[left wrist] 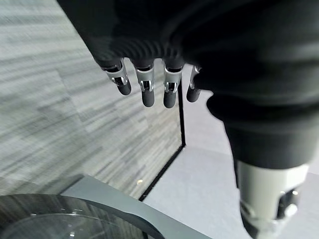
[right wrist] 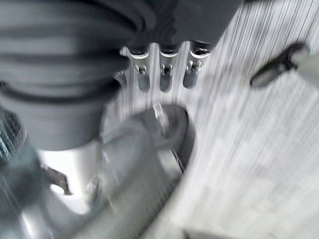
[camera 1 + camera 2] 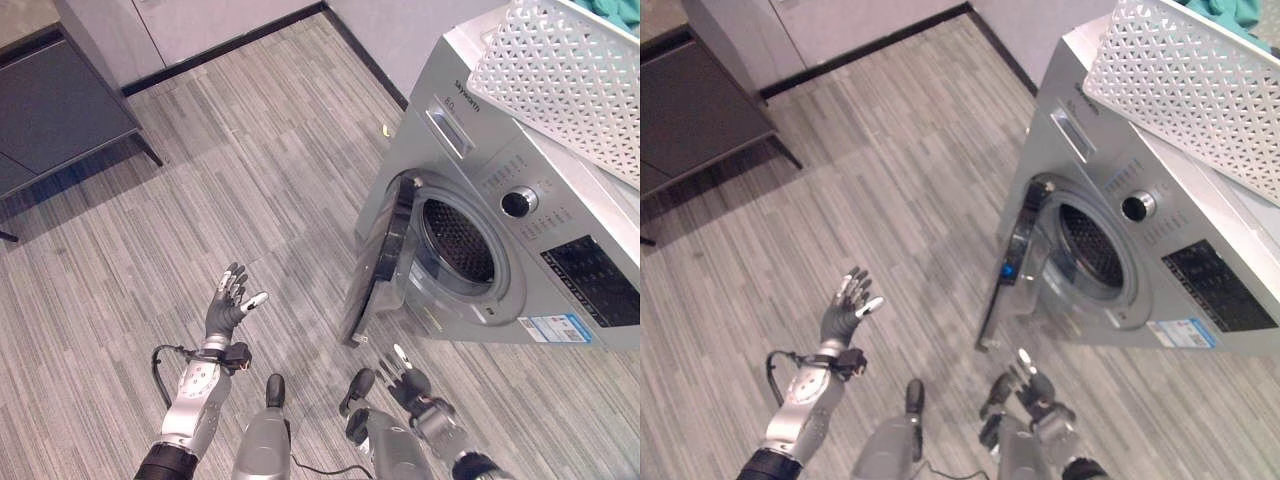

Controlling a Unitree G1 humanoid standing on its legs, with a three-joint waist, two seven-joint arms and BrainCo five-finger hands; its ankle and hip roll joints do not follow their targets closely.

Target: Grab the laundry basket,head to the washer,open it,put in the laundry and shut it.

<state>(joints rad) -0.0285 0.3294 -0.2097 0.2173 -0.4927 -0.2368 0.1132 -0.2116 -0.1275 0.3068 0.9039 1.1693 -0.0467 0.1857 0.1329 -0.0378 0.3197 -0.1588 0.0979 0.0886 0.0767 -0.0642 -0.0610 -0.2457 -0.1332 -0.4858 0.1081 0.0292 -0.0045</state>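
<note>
Already done: silver front-loading washer (image 3: 520, 250) door (image 3: 380, 262) open, white lattice plastic laundry basket (image 3: 560, 80) on top. Left hand (image 3: 228, 305), right hand (image 3: 408, 378): fingers straight, empty. Outstanding: loading, shutting.

Washer (image 3: 520, 270) on wood-grain floor (image 3: 200, 210)

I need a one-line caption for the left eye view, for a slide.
Washer door open, white laundry basket on top, both hands open and empty.
</note>
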